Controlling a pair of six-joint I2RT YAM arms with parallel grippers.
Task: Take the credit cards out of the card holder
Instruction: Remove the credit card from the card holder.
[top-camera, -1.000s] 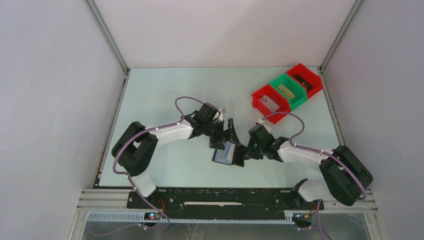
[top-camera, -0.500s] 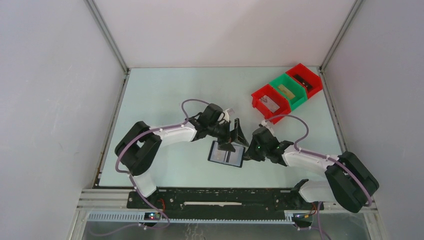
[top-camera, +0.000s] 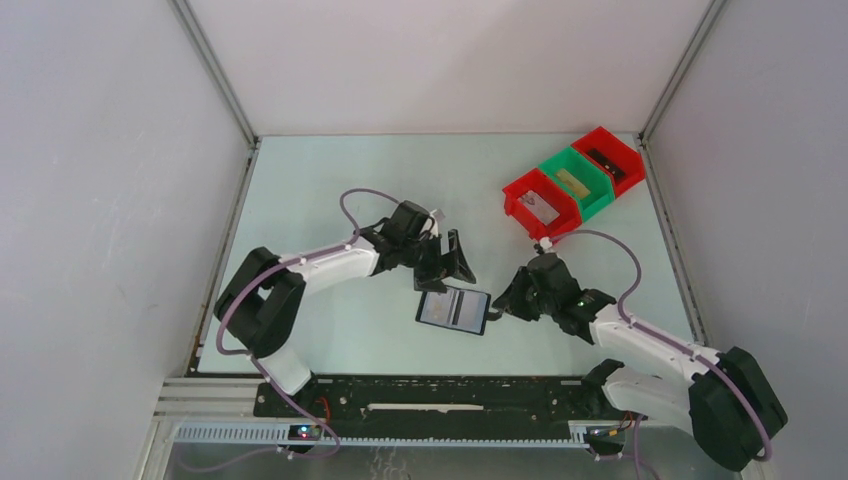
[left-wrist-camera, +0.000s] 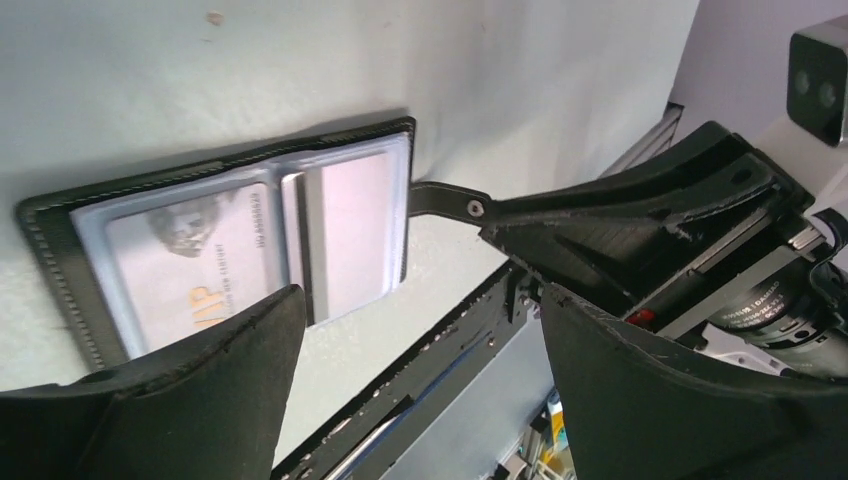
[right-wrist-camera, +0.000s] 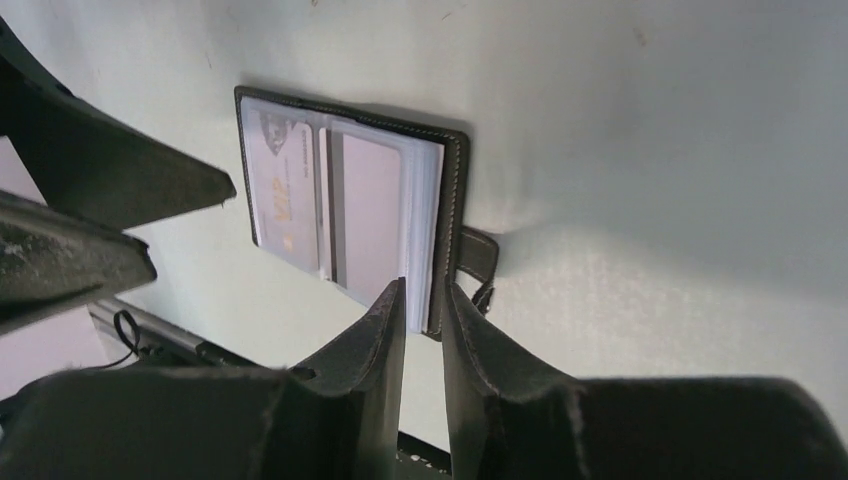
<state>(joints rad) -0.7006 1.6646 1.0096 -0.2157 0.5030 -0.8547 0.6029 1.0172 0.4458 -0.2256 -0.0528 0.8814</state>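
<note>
Black card holder (top-camera: 453, 309) open, two cards (left-wrist-camera: 190, 255) showing; left jaws apart, right jaws unclear.

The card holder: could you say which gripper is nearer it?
Right. The right gripper is at the card holder, by its strap; the left gripper hovers open off its far edge.
</note>
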